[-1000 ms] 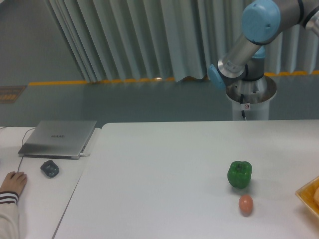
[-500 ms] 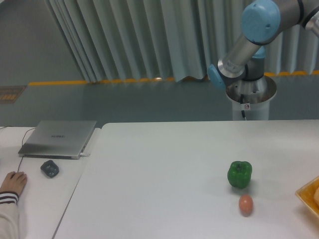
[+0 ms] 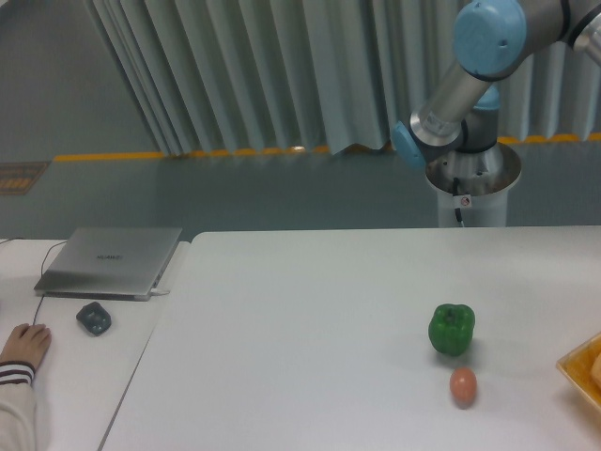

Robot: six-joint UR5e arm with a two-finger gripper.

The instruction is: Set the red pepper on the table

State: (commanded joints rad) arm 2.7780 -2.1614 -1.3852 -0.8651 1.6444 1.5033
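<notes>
The red pepper is not in view. The large white table [image 3: 310,319] fills the lower middle and right. Only the arm's grey and blue elbow and upper links [image 3: 460,85] show at the top right, above the pedestal behind the table. The gripper itself is out of the frame, past the right edge.
A green bell pepper [image 3: 452,329] stands on the table at the right, with a small orange-pink egg-shaped thing [image 3: 463,386] just in front of it. A yellow tray's corner [image 3: 584,368] shows at the right edge. A silver laptop [image 3: 111,260], a dark mouse [image 3: 94,318] and a person's hand [image 3: 23,346] are on the left desk.
The arm's blue joint at the top right has shifted very slightly. Nothing on the table has moved.
</notes>
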